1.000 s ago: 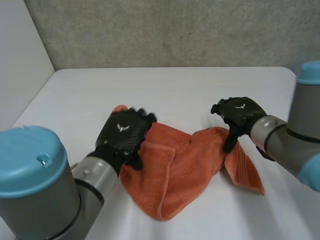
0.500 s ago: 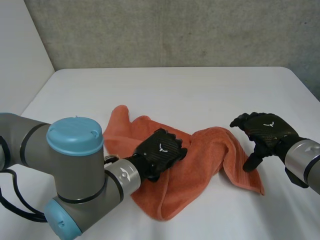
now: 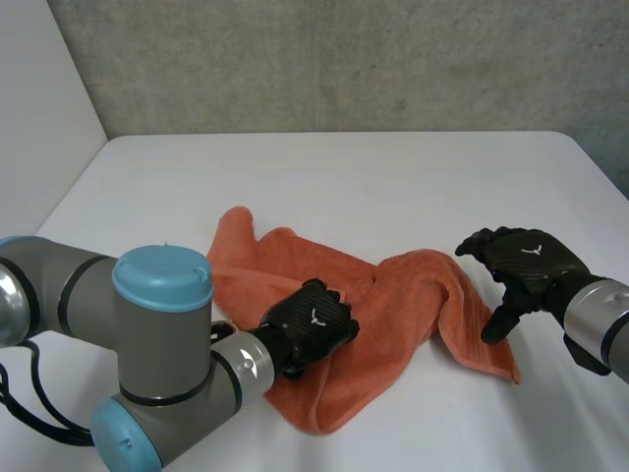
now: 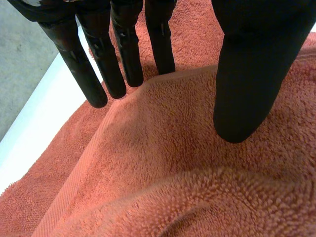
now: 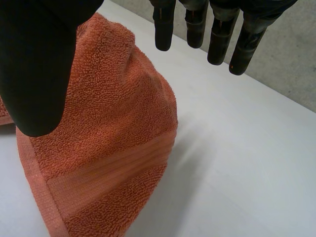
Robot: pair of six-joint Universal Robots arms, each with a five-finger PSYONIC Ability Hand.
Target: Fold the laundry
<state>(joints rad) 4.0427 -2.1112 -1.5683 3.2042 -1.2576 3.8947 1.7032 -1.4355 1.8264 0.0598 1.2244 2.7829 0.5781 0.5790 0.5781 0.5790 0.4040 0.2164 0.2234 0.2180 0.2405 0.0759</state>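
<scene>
Here the left robot hand (image 3: pixel 310 323) lies straight-fingered on the orange towel (image 3: pixel 393 295), the right robot hand (image 3: pixel 526 265) hovering open beside it.

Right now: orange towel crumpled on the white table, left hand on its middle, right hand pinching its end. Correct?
One thing is off: the right hand pinches nothing. The right wrist view shows its fingers straight, apart from the thumb, open beside the orange towel's end. The towel lies crumpled on the white table with the left hand on its middle.
</scene>
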